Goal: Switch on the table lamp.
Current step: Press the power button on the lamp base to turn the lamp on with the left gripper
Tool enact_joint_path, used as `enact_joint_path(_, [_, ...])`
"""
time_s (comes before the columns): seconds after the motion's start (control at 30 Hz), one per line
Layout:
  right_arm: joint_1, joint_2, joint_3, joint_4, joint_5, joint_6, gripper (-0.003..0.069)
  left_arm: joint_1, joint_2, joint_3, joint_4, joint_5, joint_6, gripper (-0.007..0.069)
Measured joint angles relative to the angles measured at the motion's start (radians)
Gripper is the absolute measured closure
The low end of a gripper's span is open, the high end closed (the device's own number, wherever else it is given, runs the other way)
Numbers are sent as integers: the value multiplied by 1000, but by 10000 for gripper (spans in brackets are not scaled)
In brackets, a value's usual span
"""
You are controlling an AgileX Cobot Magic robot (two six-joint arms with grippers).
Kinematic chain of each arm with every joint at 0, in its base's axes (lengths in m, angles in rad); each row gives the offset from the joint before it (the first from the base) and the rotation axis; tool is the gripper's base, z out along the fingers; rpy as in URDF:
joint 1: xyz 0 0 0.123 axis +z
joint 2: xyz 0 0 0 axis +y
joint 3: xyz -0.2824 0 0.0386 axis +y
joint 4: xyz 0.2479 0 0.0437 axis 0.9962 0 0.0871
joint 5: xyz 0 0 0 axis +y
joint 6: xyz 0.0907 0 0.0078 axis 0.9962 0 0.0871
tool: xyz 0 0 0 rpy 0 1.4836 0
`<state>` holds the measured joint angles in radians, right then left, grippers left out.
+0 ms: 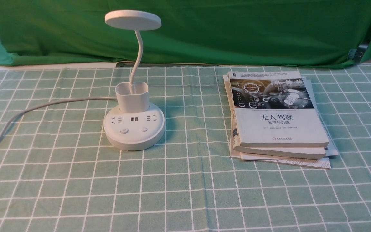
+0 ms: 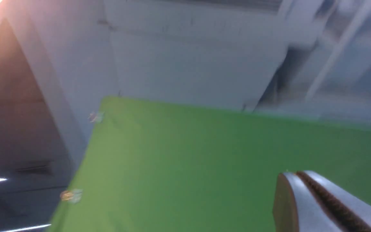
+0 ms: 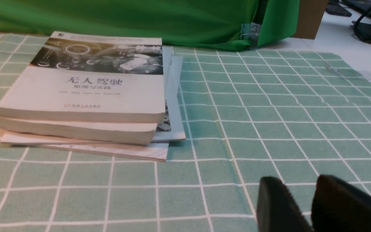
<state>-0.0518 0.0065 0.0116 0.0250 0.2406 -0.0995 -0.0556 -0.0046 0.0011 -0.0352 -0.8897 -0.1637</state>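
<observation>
White plastic: one table lamp (image 1: pixel 134 129), two round buttons, one grey cord (image 1: pixel 43 103)
Books: at least two thick ones in one stack (image 1: pixel 279 119), thinner booklets underneath
Grippers: two; left (image 2: pixel 296 174) pressed together, right (image 3: pixel 296 180) slightly spread
Lamp look: upright, flat disc head, curved neck, cup on a round base
Lamp place: on the checked green cloth (image 1: pixel 185 193), left of the books
Writing: "无人驾驶 原理与实践" on the top cover; power symbol on the left button (image 1: pixel 124 130)
</observation>
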Motion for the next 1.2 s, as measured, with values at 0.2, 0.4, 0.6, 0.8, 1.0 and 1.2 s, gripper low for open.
enact_joint_path(0.2, [0,0,0,0,0,0,418,0,23,-286,35,337,-160,623])
enact_joint_path(0.4, [0,0,0,0,0,0,418,0,315,-629,82,1030,-40,623])
enact_joint_path(0.6, [0,0,0,0,0,0,418,0,676,-633,0,1385,-74,623])
enact_joint_path(0.8, [0,0,0,0,0,0,418,0,1005,-616,-372,1407,145,623])
enact_joint_path(1.0, [0,0,0,0,0,0,418,-125,1288,-654,-874,1406,640,629])
enact_joint_path(1.2, [0,0,0,0,0,0,418,-366,1552,-916,-388,1328,258,629])
